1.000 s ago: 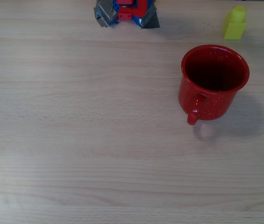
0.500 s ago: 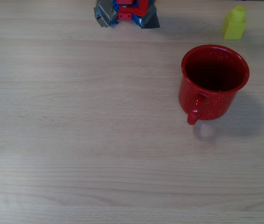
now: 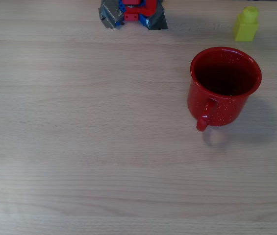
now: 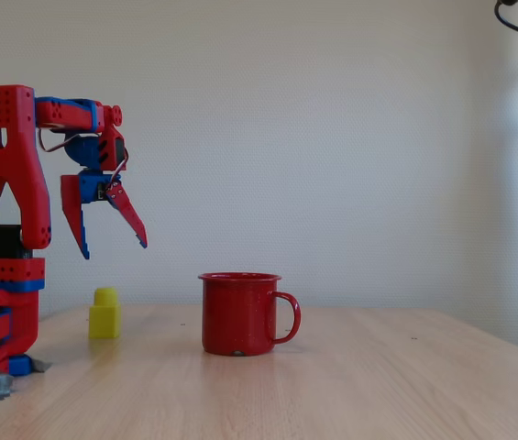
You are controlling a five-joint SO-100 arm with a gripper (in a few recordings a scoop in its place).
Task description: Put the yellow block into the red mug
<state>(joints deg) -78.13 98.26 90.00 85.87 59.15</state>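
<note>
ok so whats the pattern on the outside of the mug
The red mug is red with tiny white speckles, clearest in the overhead view.

A pale wood-grain table (image 4: 350, 385) stands against a plain white wall (image 4: 332, 137). Soft, even light falls across both.

My arm (image 4: 6, 220) is red plastic with blue joint pieces and a perforated top corner. Thin wires loop by the wrist. Its jaws are two tapered red blades, and grey clamps hold the base (image 3: 131, 12).
</note>
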